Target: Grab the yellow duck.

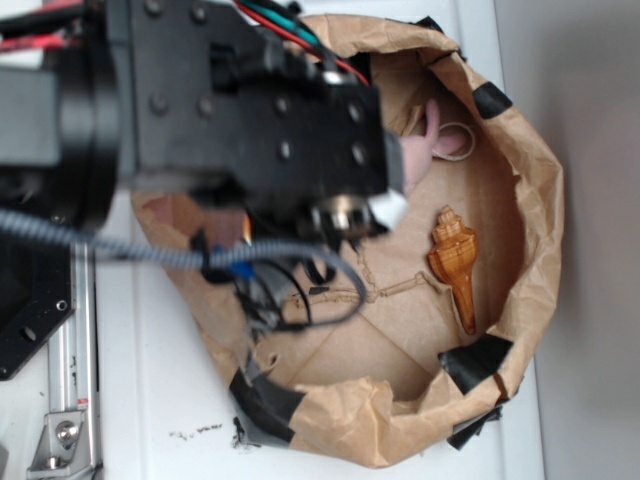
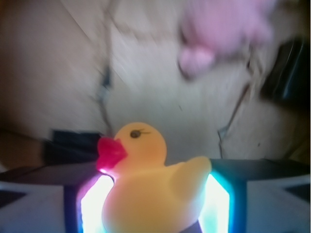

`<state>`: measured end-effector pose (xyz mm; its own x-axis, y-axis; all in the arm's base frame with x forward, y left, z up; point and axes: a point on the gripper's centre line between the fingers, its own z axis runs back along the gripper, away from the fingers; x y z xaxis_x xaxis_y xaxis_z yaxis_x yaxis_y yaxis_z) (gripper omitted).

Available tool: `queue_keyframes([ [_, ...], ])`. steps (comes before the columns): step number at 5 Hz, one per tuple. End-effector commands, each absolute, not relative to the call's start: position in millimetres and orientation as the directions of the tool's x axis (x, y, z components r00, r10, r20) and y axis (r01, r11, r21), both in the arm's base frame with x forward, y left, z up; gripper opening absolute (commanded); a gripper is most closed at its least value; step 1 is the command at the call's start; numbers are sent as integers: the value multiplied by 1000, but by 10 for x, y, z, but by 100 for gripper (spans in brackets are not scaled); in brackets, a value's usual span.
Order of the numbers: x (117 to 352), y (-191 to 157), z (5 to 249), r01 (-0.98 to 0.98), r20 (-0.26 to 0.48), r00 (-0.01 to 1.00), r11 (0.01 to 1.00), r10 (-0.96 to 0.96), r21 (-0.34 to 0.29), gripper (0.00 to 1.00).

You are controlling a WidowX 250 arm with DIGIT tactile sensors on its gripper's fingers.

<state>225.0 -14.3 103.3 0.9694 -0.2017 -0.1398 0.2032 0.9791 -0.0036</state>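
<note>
The yellow duck (image 2: pixel 146 184) fills the lower middle of the wrist view, upright, with its red beak pointing left. My gripper (image 2: pixel 153 191) is shut on it, a finger pressed against each side of its body. The brown paper floor behind it is blurred. In the exterior view my black arm (image 1: pixel 250 110) reaches over the paper bag and hides both the duck and the fingers.
A brown paper bag (image 1: pixel 540 200) with black tape patches forms a walled basin. Inside lie a pink plush bunny (image 1: pixel 420 150) (image 2: pixel 218 29) at the far side and an orange-brown spiral shell toy (image 1: pixel 455 260). Cables hang below the arm.
</note>
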Motion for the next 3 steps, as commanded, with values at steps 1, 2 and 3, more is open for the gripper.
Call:
queue_keyframes([
  [1,2407,-245,1277,68,80,994,997,-71,32,0],
  [2,2500,-177,1269,32,123,992,999,-36,34,0],
  [3,2616,-119,1266,-5,118,993,1000,7,-22,0],
])
